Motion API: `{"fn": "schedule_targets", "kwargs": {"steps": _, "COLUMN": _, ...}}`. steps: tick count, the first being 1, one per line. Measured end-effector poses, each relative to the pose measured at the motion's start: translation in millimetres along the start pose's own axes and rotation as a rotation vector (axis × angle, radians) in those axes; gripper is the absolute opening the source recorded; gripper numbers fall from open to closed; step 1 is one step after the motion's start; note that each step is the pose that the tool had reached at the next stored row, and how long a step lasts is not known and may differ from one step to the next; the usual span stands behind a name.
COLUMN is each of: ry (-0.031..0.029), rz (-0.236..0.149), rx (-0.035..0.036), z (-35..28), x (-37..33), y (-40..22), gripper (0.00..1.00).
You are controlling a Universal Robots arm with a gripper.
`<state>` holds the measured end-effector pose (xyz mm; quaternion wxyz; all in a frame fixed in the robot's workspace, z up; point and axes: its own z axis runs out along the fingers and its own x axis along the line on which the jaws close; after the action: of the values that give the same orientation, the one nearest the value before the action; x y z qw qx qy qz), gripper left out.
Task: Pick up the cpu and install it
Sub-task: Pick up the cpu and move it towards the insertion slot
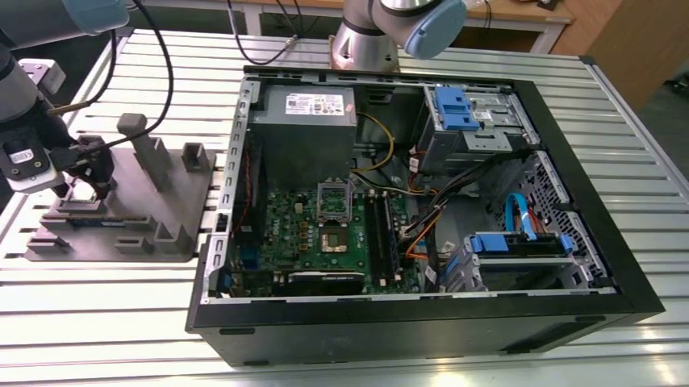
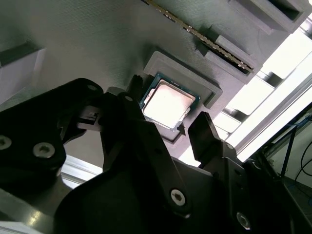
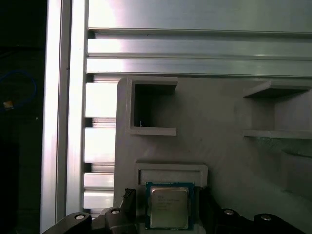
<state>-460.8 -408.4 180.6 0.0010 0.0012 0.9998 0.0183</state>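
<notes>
cpu: flat in a shallow recess of the gray fixture, metal top up, not lifted.
tool: spread wide, one finger on each side of the cpu, with a gap on both sides in both wrist views; holding nothing.
fixture: on the surface, at 9 o'clock of the case in the exterior view.
socket: inside the case, at 3 o'clock of the fixture, well apart from it.
step: likely the pick, just short of the grasp.
need: probably an even, level close on opposite edges, with no skew against the recess wall.
</notes>
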Motion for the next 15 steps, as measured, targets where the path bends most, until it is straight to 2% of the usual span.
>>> {"fn": "schedule_targets", "kwargs": {"steps": 1, "ry": 0.0, "rz": 0.0, "rx": 0.0, "z": 0.0, "x": 0.0, "y": 0.0, "gripper": 0.62}}
{"fn": "schedule_targets", "kwargs": {"steps": 15, "ry": -0.0001, "rz": -0.001, "rx": 0.0, "z": 1.5, "x": 0.0, "y": 0.5, "gripper": 0.62}}
